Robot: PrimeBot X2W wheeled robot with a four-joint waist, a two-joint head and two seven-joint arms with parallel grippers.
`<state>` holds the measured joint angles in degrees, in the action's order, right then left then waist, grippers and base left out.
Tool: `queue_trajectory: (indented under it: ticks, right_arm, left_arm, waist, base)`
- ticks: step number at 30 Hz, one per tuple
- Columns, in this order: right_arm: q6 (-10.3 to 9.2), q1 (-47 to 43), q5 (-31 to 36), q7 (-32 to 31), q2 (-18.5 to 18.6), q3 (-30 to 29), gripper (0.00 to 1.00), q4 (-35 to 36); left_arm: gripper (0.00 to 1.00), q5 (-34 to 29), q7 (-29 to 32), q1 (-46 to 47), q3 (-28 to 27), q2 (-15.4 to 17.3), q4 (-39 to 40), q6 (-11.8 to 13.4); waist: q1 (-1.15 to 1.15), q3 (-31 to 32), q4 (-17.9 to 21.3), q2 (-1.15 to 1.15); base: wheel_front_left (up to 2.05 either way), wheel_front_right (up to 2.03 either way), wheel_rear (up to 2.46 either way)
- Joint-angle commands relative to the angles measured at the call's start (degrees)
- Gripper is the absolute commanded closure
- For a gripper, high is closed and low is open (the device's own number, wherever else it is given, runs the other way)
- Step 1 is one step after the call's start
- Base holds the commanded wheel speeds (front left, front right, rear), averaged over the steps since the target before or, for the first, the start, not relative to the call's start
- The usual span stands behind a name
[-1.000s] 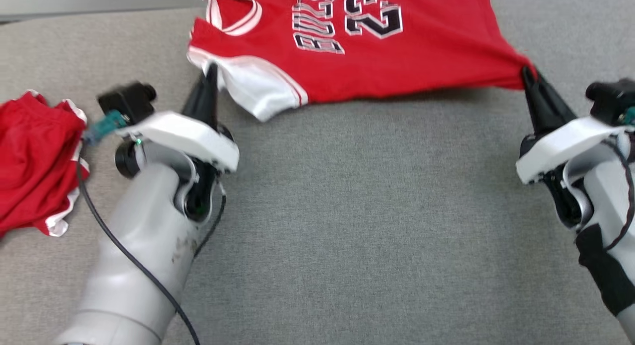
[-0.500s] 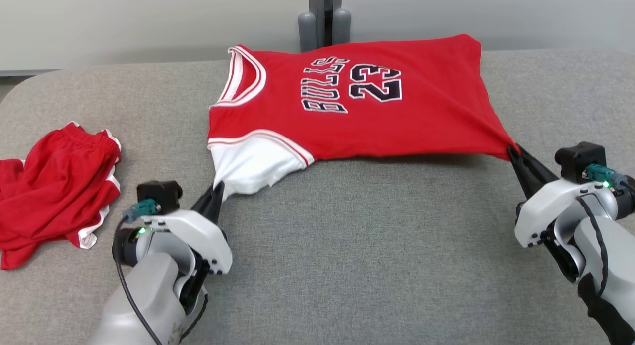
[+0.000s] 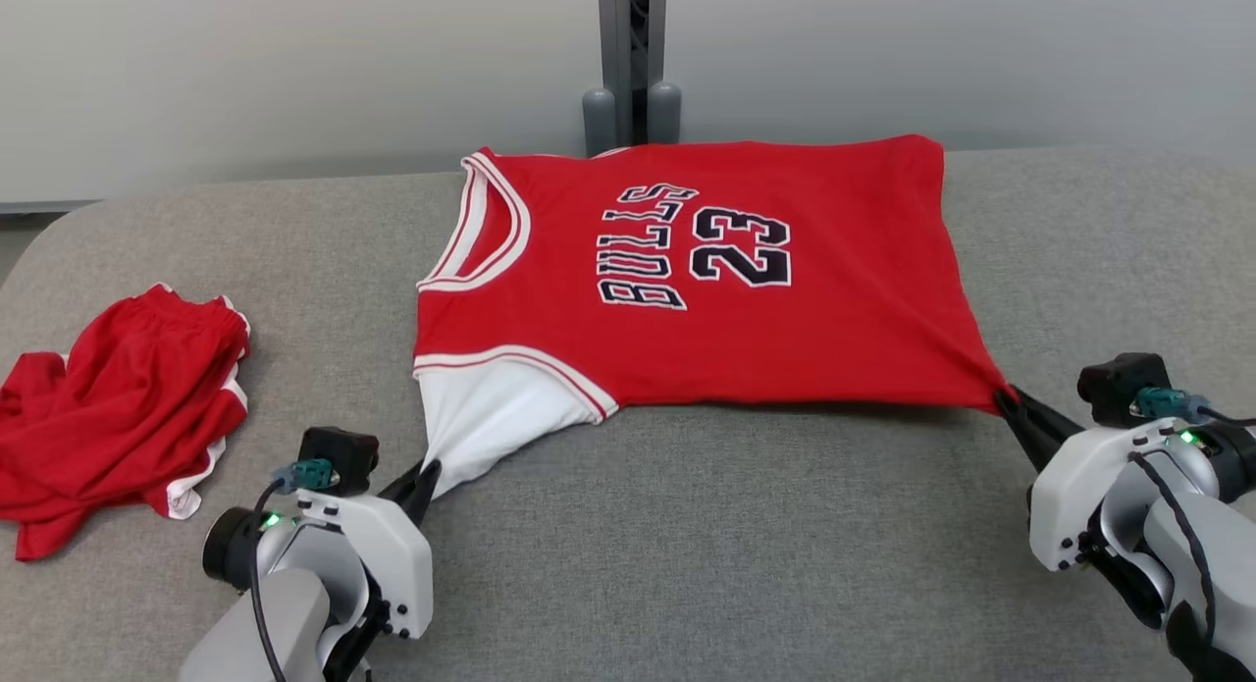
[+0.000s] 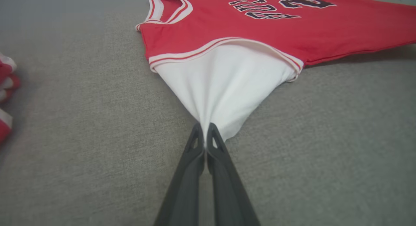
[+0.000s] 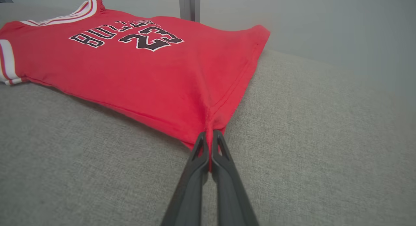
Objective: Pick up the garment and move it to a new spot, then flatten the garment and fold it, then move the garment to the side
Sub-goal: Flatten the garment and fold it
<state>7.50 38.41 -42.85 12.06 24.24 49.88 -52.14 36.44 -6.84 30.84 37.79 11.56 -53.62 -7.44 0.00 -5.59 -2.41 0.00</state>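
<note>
1. Grip. My left pincer is clamped on the tip of the white sleeve of the jersey. My right pincer is clamped on the near corner of the hem. In each wrist view the two fingers are pressed together with cloth nipped between the tips.

2. Position of the jersey. It lies print-up on the far half of the table, with the neck toward my left and the hem toward my right. Its far edge rests just in front of the post. A shadow under the near edge suggests that this edge is slightly raised.

3. Reason for the hold. The two grips are well apart on the near edge, so the cloth between them is taut and creases draw out toward me. Both pincers are held low, near the table, which I judge suits laying the cloth flat.

4. Progress. I judge this to be the flattening step; no fold is made yet.

5. Clearance. The shorts lie heaped at my far left, well apart from the jersey.
</note>
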Motion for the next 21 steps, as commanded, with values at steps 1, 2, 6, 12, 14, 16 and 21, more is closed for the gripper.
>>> queue_trajectory:
  ticks: [1,2,6,12,14,16,21]
  right_arm:
    - [-0.01,-0.9,-1.4,-0.9,1.5,1.5,1.0,1.0]
    - [-0.01,-1.1,-2.6,-1.7,2.0,2.7,1.0,1.8]
    - [-0.01,-1.5,-6.7,-3.9,4.6,7.3,1.0,4.8]
    - [-0.01,-1.8,-12.5,-5.5,7.8,13.8,1.0,9.4]
    - [-0.01,-2.0,-14.2,-5.8,8.8,15.4,1.0,10.6]
    - [-0.01,-2.2,-15.9,-6.4,9.8,17.2,1.0,12.0]
    - [-0.01,-2.7,-20.4,-9.2,12.8,20.3,1.0,15.6]
  left_arm:
    - [1.0,0.0,1.0,-1.3,0.6,1.3,1.0,0.0]
    - [1.0,0.2,1.9,-2.0,1.2,2.1,2.1,0.0]
    - [1.0,1.2,5.9,-5.5,2.7,5.7,7.4,0.0]
    - [1.0,5.2,15.5,-14.3,3.1,12.9,21.5,0.6]
    - [1.0,6.5,18.7,-17.0,3.3,15.1,26.8,1.3]
    - [1.0,7.5,21.7,-19.5,3.6,17.3,32.1,2.2]
    - [1.0,10.8,27.6,-25.2,3.3,21.5,43.7,5.1]
  waist:
    - [0.0,1.0,0.6,0.0]
    - [0.0,1.5,0.8,0.0]
    - [0.0,2.9,1.8,0.0]
    - [0.0,5.6,2.9,0.0]
    - [0.0,6.1,3.0,0.0]
    - [0.0,6.4,3.0,0.0]
    - [0.0,7.0,3.3,0.0]
  base:
    - [0.0,0.0,0.0]
    - [0.0,0.0,0.0]
    - [0.0,0.0,0.0]
    - [0.0,0.0,0.0]
    - [0.0,0.0,0.0]
    - [0.0,0.0,0.0]
    - [0.0,0.0,0.0]
